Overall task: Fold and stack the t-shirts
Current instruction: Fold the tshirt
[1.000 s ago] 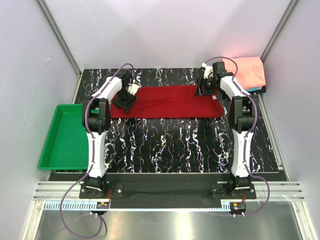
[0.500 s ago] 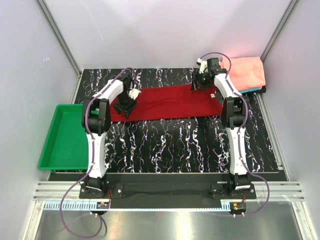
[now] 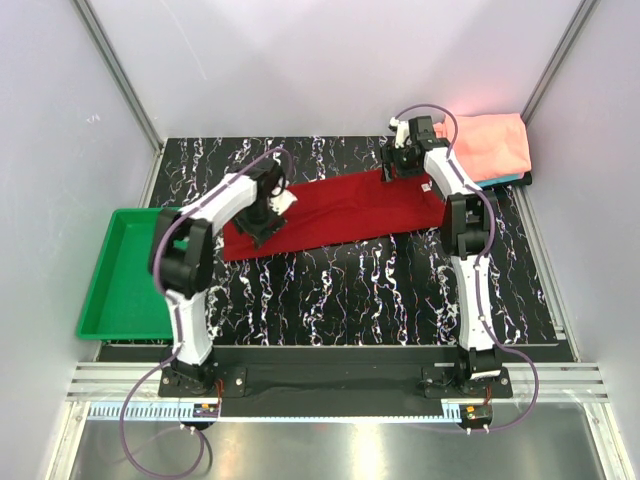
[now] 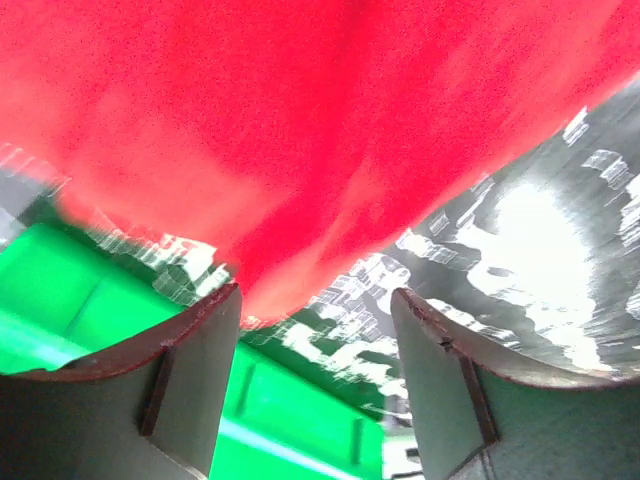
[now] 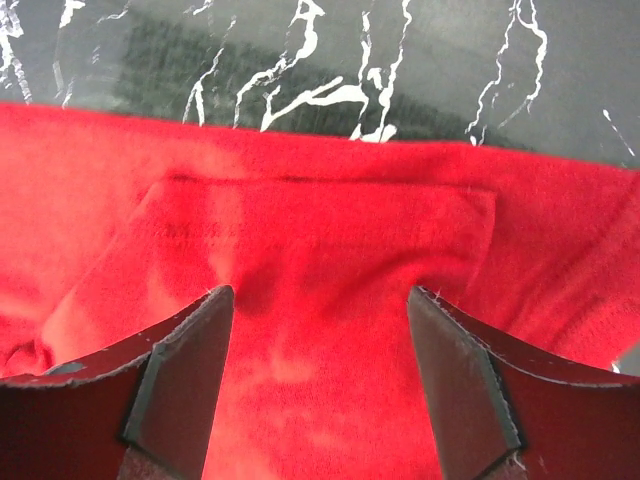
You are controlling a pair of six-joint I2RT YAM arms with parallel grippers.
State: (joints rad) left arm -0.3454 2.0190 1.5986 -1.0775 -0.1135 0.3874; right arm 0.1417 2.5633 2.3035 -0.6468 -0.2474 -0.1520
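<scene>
- Left gripper, released, right of the green tray: this end of the dark red t-shirt has swung nearer, slanting it on the bench.
- Right gripper, farther from the tray, released above the other end; folding looks unfinished.

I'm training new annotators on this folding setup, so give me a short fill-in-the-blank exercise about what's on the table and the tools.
1. The dark red t-shirt lies as a long strip on the ___ marbled table.
2. The tray at the table's left edge is ___.
3. The salmon-pink t-shirt sits in the table's far ___ corner.
4. The jaws of the left tool and the right tool stand ___.
Missing words: black; green; right; open.
</scene>
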